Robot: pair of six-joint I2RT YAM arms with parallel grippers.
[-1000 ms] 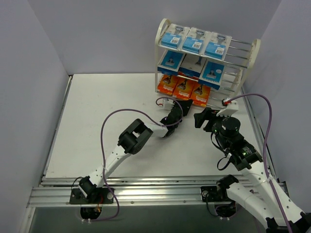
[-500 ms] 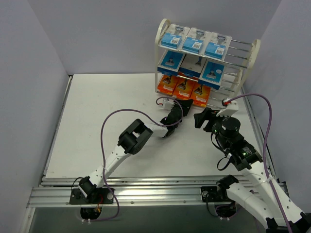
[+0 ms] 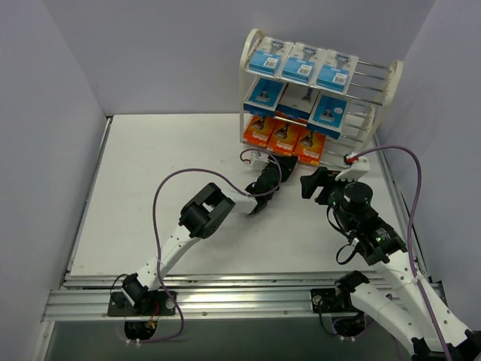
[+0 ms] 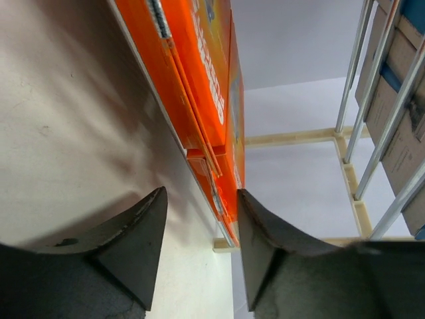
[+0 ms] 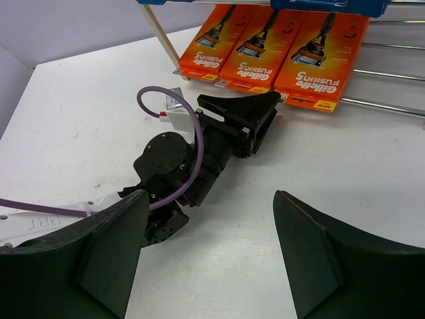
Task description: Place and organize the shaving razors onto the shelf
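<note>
Low down, left tool [image 3: 283,162] points at orange boxes [image 3: 289,138].

We count three orange boxes [image 3: 284,138] just ahead of the fingers [image 4: 126,246] of the left gripper [image 4: 200,196], six blister packs [image 3: 299,66] above them, and one shelf [image 3: 393,79].

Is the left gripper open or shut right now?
Open. In the left wrist view the left gripper shows a clear gap between its fingers, nothing held; the orange boxes sit just ahead.

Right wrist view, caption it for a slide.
Open right claw looks over the left claw, poised by three orange razor boxes on the bottom tier of the shelf.
</note>
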